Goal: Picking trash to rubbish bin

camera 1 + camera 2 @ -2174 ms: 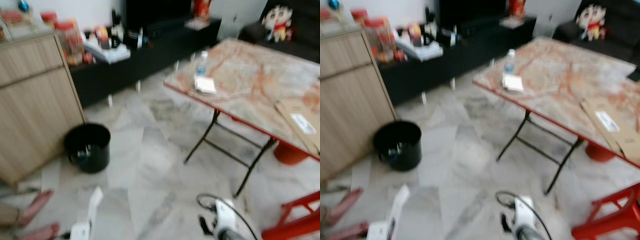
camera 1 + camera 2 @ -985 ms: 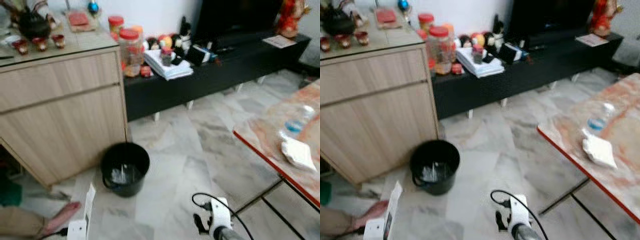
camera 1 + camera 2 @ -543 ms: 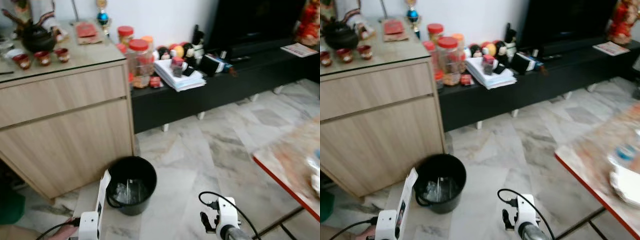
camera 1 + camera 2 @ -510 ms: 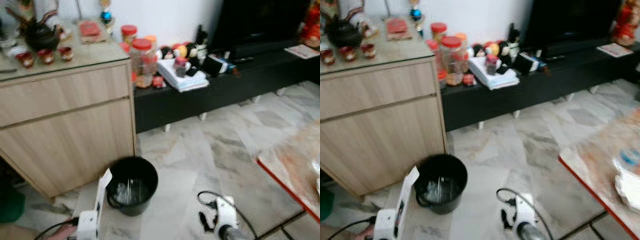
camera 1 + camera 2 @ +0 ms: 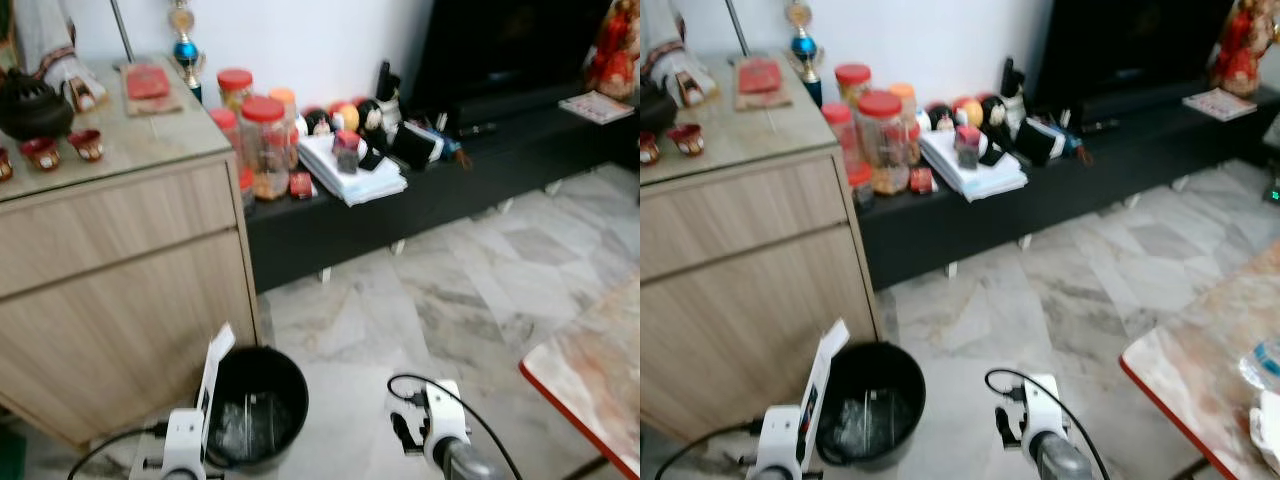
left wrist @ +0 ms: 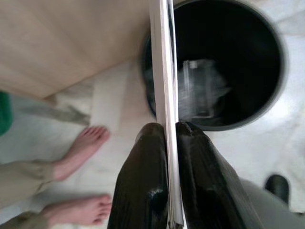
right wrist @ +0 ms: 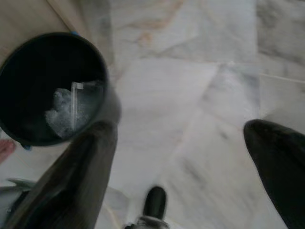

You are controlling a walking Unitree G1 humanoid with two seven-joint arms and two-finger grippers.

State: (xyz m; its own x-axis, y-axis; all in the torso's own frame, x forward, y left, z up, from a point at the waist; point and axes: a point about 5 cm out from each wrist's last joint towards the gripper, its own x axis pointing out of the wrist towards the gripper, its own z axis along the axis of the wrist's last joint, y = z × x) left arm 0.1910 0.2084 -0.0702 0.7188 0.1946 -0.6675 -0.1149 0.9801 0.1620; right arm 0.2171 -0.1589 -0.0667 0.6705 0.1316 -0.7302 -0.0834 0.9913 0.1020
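Note:
A black rubbish bin (image 5: 255, 405) stands on the marble floor against a wooden cabinet, with clear plastic trash lying inside (image 7: 66, 107). My left gripper (image 6: 170, 138) is shut on a thin flat white carton (image 6: 164, 86), held edge-up. The carton (image 5: 212, 372) rises beside the bin's left rim, and in the left wrist view its far end crosses the bin's (image 6: 228, 62) edge. My right gripper (image 7: 178, 131) hangs open over bare floor just right of the bin (image 7: 47, 86), with nothing between its fingers. Its white wrist (image 5: 432, 418) shows low in the head views.
The light wooden cabinet (image 5: 120, 260) stands directly behind the bin. A low black console (image 5: 450, 170) with jars and books runs along the wall. A red-edged table corner (image 5: 590, 370) juts in at right. A person's bare feet (image 6: 81, 148) stand close to the bin.
The camera has moved closer and turned left, so the bin sits nearer and the table has slid off to the right. The held carton now stands at the bin's rim.

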